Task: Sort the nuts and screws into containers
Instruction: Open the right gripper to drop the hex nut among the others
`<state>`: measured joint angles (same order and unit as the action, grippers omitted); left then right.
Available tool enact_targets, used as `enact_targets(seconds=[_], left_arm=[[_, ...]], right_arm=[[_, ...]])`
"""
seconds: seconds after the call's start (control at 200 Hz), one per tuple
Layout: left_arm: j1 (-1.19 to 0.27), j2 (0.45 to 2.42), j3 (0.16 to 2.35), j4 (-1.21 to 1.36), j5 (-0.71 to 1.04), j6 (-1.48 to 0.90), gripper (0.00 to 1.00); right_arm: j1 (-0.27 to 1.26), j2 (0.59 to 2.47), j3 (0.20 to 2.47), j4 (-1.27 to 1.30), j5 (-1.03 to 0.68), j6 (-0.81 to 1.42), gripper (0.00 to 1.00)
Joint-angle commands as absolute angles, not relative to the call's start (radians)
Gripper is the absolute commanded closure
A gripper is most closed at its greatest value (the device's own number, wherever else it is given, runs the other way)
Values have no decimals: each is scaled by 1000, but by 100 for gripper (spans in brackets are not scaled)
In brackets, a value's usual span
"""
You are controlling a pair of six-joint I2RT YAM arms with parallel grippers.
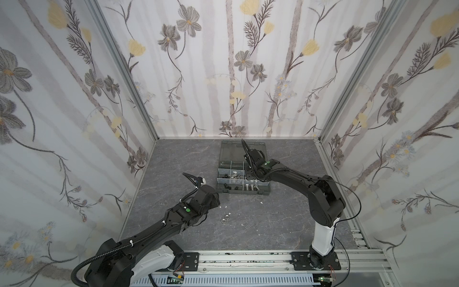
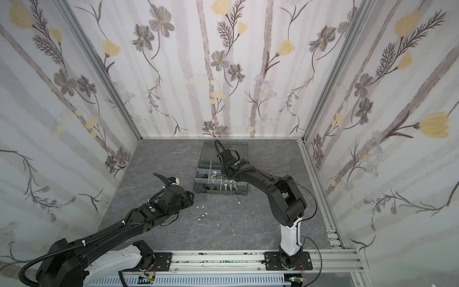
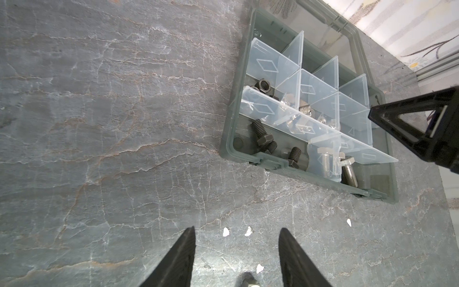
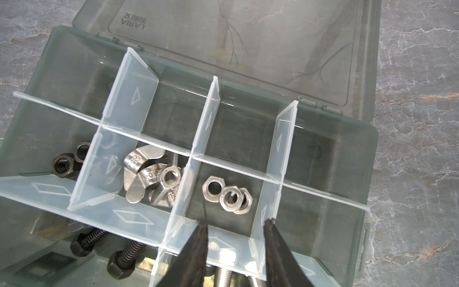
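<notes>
Dark grey plastic organiser case [image 3: 227, 146], standing toward the back of a grey marbled tabletop [image 3: 99, 124], smoky hinged lid [image 4: 248, 49] laid open flat on the far side; interior split by pale translucent partitions [image 4: 134, 94] into small square cells. Middle row, three neighbouring cells: black ring-shaped nuts [image 4: 69, 161], two visible; silver wing nuts [image 4: 151, 179], heaped; silver hex nuts [image 4: 229, 195], three, overlapping. Front row, nearest the robot: stubby black screws [image 3: 262, 134] with hex heads, lying flat; alongside, in the next cell, thick silver bolts [image 3: 349, 172], also lying flat. Right gripper [image 4: 236, 221]: poised over the cell of silver hex nuts, jaws moderately parted, nothing between them, tips clear of the nuts. Left gripper [image 3: 237, 229]: over the tabletop in front of the case and to its left, jaws spread wide, holding nothing. Loose stock outside the case: two small rounded silver pieces [image 1: 223, 220], just beside each other on the tabletop between the arms, near the left gripper; type too small to tell. Tiny white flecks [image 3: 226, 231] scattered near them.
</notes>
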<state>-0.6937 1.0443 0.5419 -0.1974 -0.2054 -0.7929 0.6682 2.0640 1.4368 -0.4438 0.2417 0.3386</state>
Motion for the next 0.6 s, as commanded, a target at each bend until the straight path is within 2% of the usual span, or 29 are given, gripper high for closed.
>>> enact_targets(seconds=[0.0,0.595], left_arm=[[-692,1048,540,-176,-210,-802,44],[-691,1062,541,-172,-192,-794,44]], right_arm=[[665,2057,1445,-416,244,334,60],[661,1989,1394,-393,211,351,58]])
